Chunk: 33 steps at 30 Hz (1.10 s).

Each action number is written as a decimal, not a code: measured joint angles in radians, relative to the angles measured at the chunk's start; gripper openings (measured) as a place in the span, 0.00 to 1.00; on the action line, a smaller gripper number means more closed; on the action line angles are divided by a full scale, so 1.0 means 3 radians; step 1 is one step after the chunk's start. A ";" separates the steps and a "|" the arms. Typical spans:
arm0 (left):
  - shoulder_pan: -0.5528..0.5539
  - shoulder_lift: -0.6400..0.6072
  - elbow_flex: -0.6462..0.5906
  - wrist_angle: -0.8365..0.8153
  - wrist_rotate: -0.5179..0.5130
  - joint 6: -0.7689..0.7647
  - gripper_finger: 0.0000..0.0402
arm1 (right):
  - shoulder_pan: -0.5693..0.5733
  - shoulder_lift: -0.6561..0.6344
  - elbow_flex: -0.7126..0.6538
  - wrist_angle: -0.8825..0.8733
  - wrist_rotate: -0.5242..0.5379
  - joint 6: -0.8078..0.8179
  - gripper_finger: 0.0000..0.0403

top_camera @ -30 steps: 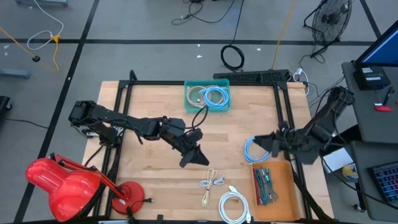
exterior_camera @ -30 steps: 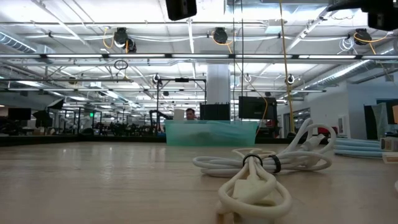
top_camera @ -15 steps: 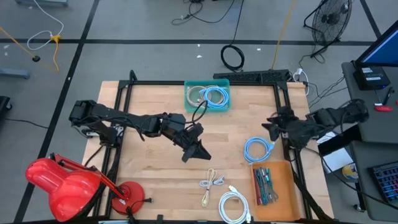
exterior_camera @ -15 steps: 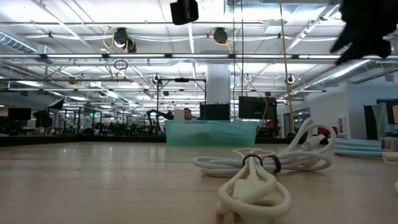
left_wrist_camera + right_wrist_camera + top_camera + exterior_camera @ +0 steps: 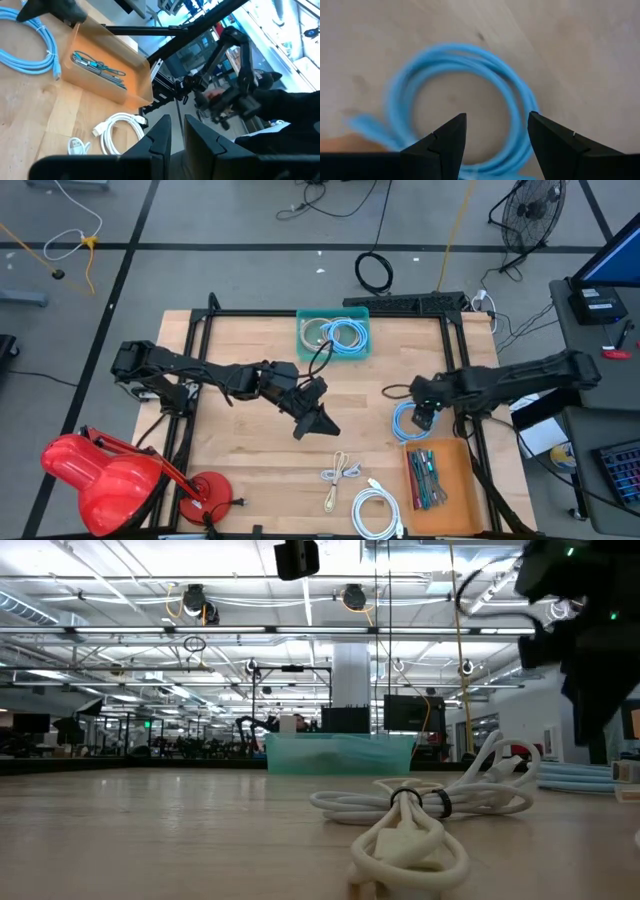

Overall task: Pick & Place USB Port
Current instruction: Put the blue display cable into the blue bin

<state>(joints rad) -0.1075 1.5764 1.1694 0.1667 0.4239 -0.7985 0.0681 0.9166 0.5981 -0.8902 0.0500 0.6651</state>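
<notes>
The right pincer [image 5: 495,132] stands half open, holding nothing, poised directly above the coiled blue cable [image 5: 465,100] that lies on the tabletop [image 5: 250,470] near its right edge, beside the orange tray [image 5: 445,480]. The right wrist view alone shows the coil framed between the two fingers; the high view places it (blue cable [image 5: 410,420]) under the right pincer [image 5: 425,415]. The left pincer [image 5: 315,420] hovers over the tabletop's middle, fingers nearly together, gripping nothing visible. Its wrist view takes in the tray with small tools and a white cable [image 5: 120,132] near the front edge.
</notes>
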 joint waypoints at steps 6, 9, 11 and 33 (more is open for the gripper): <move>-0.0100 0.0000 0.0000 0.0006 -0.0024 -0.0003 0.13 | -0.0075 0.0575 -0.0059 0.0000 0.0092 -0.0232 0.50; -0.0165 0.0000 0.0000 0.0003 -0.0036 -0.0003 0.13 | -0.0074 0.0790 -0.0099 0.0064 0.0082 -0.0255 0.50; -0.0202 0.0000 0.0000 -0.0015 -0.0077 -0.0002 0.13 | -0.0074 0.0902 -0.0130 0.0190 0.0046 -0.0254 0.50; -0.0095 0.0000 0.0000 -0.0071 -0.0176 -0.0073 0.13 | -0.0105 0.0643 0.0203 0.0402 0.0102 0.0516 0.07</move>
<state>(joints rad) -0.1359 1.5764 1.1694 0.1455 0.3713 -0.8204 0.0367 1.1096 0.6588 -0.7696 0.0807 0.8199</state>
